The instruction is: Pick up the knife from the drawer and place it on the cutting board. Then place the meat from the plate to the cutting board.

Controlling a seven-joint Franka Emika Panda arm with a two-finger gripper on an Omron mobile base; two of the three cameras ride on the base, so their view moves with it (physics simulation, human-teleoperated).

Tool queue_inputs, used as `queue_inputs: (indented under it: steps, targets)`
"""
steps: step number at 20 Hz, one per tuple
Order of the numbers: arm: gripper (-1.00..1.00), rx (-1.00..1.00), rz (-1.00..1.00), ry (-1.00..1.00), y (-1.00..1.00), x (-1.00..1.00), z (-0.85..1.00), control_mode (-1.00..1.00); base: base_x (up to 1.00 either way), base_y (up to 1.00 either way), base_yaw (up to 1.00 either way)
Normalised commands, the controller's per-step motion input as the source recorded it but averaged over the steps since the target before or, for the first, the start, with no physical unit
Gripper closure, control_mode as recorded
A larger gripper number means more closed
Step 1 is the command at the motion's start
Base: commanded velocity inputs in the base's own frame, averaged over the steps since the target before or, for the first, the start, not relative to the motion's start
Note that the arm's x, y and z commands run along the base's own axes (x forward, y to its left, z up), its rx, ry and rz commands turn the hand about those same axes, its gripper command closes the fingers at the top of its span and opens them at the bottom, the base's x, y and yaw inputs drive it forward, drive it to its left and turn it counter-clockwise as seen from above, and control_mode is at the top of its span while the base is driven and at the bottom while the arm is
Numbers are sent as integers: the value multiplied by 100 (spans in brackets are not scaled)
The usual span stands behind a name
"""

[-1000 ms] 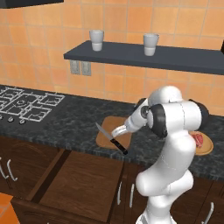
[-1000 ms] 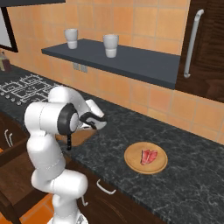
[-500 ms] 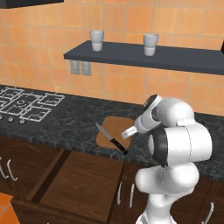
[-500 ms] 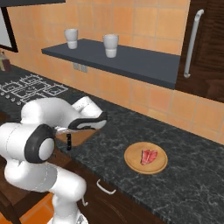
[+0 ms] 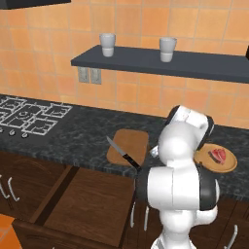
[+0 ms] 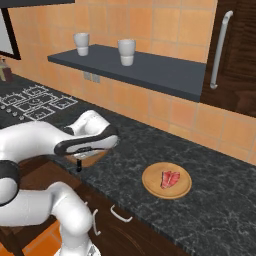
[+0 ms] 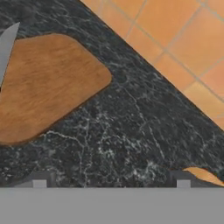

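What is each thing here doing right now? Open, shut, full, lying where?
drawer: pulled open, nothing seen inside.
knife: lying across the cutting board, handle past its front edge.
meat: on the plate.
gripper: open, holding nothing, over the counter.
two cups: upright on the shelf.

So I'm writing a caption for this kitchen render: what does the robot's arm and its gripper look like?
The arm is made of glossy white, rounded shell segments, bulbous at the joints, with dark grey to black bands where the segments meet. No cables or markings show. The gripper appears in the hand view as two small dark grey, squared finger tips, each with a lighter grey patch.
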Motion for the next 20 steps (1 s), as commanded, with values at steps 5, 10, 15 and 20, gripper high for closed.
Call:
queue_inputs:
  steps: [5, 10, 15, 20]
  targets:
    - [-100, -1, -33, 22, -27, 34, 100, -100, 0, 0, 0]
    - [-100, 5, -30, 26, -61, 14, 100, -100, 0, 0, 0]
    - [-100, 29, -22, 17, -93, -11, 100, -100, 0, 0, 0]
    - [-100, 48, -2, 5, -51, -46, 45, -100, 0, 0, 0]
